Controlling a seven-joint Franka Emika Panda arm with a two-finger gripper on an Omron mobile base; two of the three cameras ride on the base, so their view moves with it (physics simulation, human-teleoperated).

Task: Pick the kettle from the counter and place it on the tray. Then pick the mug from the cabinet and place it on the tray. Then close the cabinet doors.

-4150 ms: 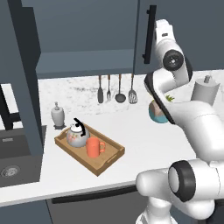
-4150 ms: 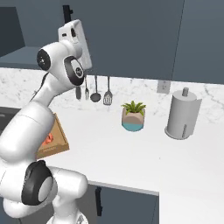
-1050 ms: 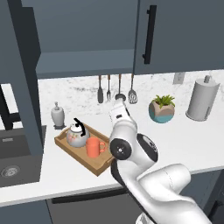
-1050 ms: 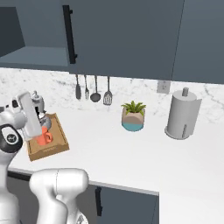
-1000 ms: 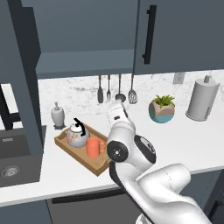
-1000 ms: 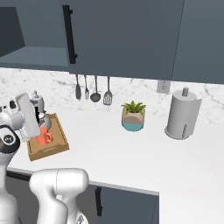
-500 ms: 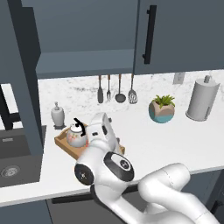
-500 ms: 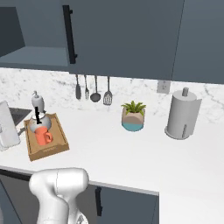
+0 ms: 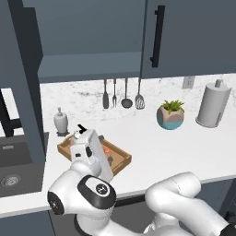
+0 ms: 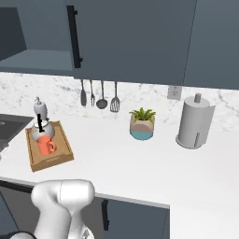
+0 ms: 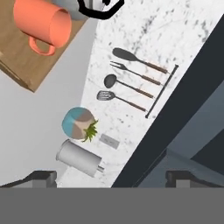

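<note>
The wooden tray (image 10: pixel 52 158) lies on the white counter (image 10: pixel 140 163), carrying the white kettle (image 10: pixel 39 132) and the orange mug (image 10: pixel 45 145) side by side. In the hand view the mug (image 11: pixel 41 24) and the kettle's black handle (image 11: pixel 101 9) sit at the top left on the tray (image 11: pixel 15 57). My gripper (image 11: pixel 113 177) is open, its fingertips (image 11: pixel 43 176) far apart with nothing between them. My white hand (image 9: pixel 88 150) hangs in front and to the left of the tray (image 9: pixel 119 159), covering most of the kettle in the left base view. The cabinet's left door (image 9: pixel 24 78) stands open onto its shelf (image 9: pixel 87 69); the right door (image 9: pixel 189 37) is shut.
A slim dispenser (image 10: pixel 40 108) stands behind the tray. Utensils (image 10: pixel 98 98) hang on the wall, with a potted plant (image 10: pixel 141 125) and a paper-towel roll (image 10: pixel 193 122) further right. A dark sink (image 9: pixel 14 166) lies left of the counter. My own arm bulks in the foreground (image 9: pixel 138 207).
The arm has come down from the right cabinet door's handle and swung left, ending in front and to the left of the tray. Kettle and mug have not moved.
</note>
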